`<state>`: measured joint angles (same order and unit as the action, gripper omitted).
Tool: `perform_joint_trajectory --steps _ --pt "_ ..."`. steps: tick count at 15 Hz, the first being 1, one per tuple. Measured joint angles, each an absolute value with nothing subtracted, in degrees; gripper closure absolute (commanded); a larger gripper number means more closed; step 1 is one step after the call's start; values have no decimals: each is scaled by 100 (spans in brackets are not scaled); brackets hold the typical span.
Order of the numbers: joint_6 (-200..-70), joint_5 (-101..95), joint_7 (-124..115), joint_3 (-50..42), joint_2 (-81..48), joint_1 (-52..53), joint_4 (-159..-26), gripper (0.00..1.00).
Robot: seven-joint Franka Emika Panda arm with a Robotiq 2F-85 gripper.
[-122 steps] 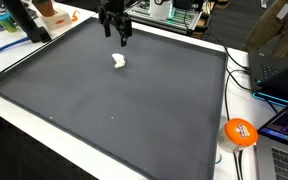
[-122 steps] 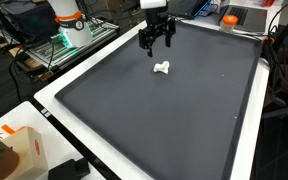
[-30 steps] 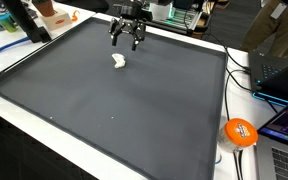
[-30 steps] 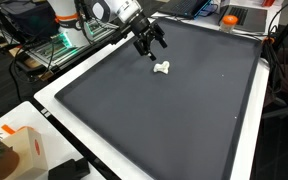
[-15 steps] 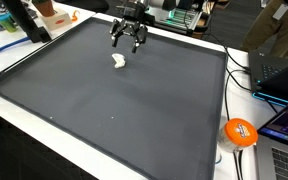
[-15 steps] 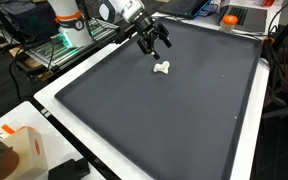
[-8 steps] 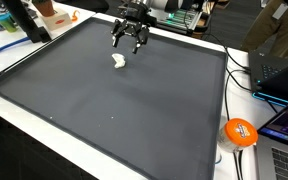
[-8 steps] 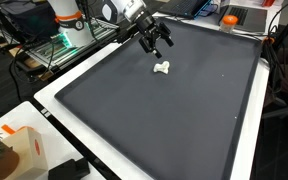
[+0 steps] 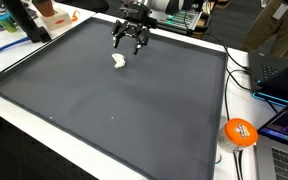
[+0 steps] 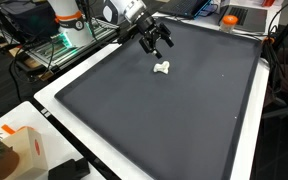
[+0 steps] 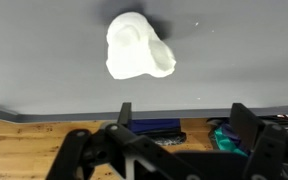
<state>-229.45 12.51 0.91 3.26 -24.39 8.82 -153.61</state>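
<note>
In an exterior view I see the white lump (image 9: 118, 61) on the dark mat (image 9: 134, 110), near the pincer (image 9: 129, 44), apart. In an exterior view, same gap: pincer (image 10: 155, 47), white lump (image 10: 162, 68). Wrist view: pincer (image 11: 184, 112) spread wide, empty, white lump (image 11: 137, 46) ahead.

Even, bright indoor light falls from above in both exterior views; the matte dark grey table mat (image 9: 134, 110) takes it flat, with no hard glare and only weak shadows. These frames are small and coarse in detail. In the wrist view the lumpy white piece (image 11: 136, 46) is nearly blown out and casts a soft shadow up and to the right, while the black gripper (image 11: 182, 118) along the bottom is dark and out of focus
</note>
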Motion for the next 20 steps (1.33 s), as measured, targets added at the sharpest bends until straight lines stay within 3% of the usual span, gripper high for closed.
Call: perform_joint_trajectory --steps 20 --pt "-22940 2416 744 23 -2794 1380 -15204 0"
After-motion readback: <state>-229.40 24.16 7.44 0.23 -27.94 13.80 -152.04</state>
